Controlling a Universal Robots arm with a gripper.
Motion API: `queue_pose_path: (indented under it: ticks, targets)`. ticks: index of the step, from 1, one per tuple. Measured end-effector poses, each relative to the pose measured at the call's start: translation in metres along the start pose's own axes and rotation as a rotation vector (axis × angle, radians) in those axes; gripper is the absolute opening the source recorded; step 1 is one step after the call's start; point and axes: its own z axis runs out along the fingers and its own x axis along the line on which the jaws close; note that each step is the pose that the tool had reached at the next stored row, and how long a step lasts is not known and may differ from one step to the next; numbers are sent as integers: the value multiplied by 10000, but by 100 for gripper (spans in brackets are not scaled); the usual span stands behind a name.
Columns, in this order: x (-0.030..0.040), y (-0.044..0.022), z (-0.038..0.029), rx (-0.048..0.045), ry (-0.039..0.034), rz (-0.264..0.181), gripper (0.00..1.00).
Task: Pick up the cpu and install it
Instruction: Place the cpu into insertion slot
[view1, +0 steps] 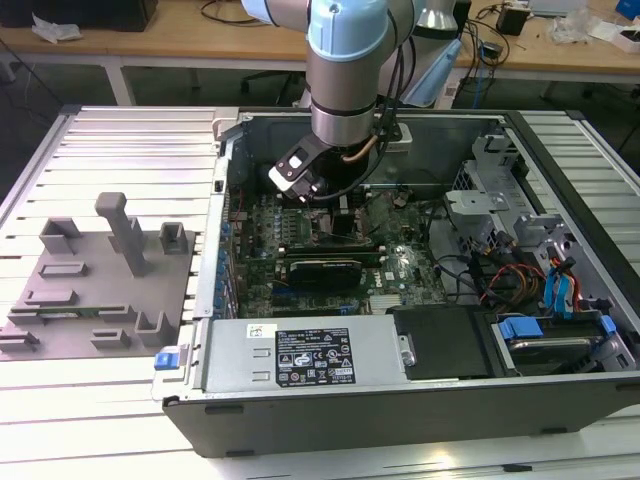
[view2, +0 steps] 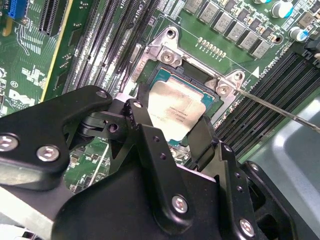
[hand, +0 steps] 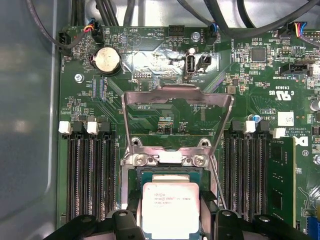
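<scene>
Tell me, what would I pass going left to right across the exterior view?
Grey tray → arm → blue clips.

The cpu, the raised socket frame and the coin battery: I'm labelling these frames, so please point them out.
cpu (hand: 170, 207): first wrist view, middle of its silvery top.
raised socket frame (hand: 177, 95): first wrist view, on its crossbar.
coin battery (hand: 107, 60): first wrist view, centre of its face.
</scene>
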Motion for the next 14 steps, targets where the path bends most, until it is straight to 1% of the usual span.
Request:
queue_pose_path:
  ticks: [6,8,9,14]
  targets:
    - [-1,0,4,-1,-1,0,55]
    - [3,1,11,-11,16,1,55]
    - [2,1,11,-9,13,1,62]
    - [2,4,7,-1,1,-1,62]
